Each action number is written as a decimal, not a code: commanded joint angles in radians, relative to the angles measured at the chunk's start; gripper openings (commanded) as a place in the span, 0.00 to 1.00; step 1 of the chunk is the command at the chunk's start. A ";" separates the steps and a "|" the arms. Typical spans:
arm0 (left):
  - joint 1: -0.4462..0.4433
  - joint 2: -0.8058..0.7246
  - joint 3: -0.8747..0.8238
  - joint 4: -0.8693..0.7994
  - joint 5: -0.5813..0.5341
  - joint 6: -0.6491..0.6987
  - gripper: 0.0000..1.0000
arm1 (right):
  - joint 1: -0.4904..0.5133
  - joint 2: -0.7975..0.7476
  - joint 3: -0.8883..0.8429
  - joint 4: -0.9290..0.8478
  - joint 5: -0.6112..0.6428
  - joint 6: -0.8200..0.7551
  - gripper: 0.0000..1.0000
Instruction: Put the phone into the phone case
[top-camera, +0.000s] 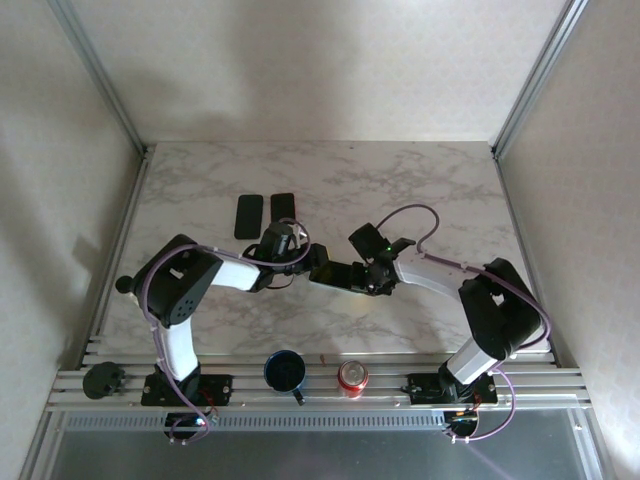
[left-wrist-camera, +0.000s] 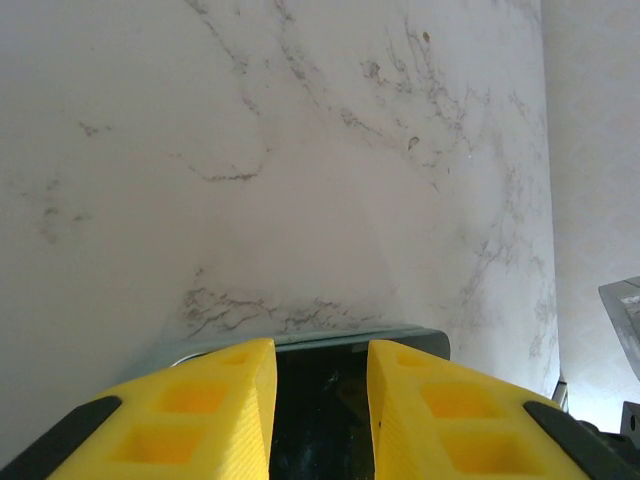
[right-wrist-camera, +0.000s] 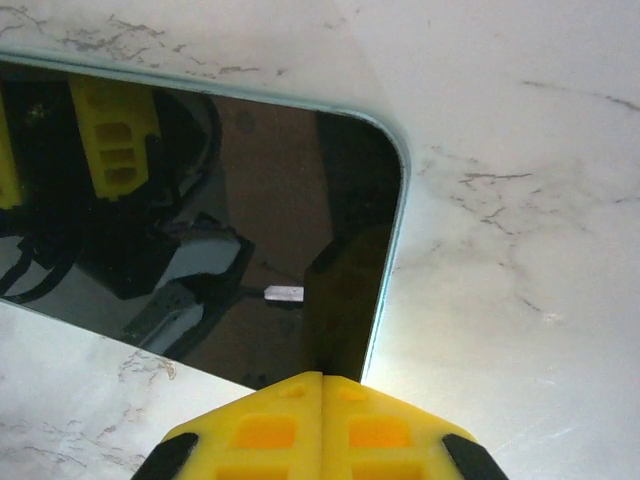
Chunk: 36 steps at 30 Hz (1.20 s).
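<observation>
The phone is a black glass slab with a pale rim, lying flat on the marble table between the two arms. My left gripper is over its left end. In the left wrist view its yellow fingers stand a little apart above the phone, whose rim runs wider than the gap, so nothing is clamped. My right gripper is shut, its tips at a corner of the phone. Two flat black phone-sized pieces lie behind the left arm; I cannot tell which is the phone case.
A dark blue mug and a red can stand on the rail at the near edge between the arm bases. A black knob-like part sits at the near left. Metal frame posts rise at the back corners.
</observation>
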<state>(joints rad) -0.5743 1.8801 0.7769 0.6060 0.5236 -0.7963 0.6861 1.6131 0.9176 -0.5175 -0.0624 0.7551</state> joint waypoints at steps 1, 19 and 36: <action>-0.007 0.039 -0.001 -0.015 0.001 -0.005 0.29 | 0.022 0.110 -0.021 -0.032 0.029 0.019 0.00; -0.007 0.057 -0.020 -0.006 0.001 -0.007 0.28 | 0.052 0.290 -0.020 -0.038 0.045 0.040 0.00; -0.007 0.069 -0.023 -0.002 0.002 -0.012 0.28 | 0.052 0.370 -0.085 0.041 0.017 0.057 0.00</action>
<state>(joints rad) -0.5724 1.9011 0.7761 0.6617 0.5209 -0.7967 0.7136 1.7367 0.9951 -0.5903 -0.0193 0.7971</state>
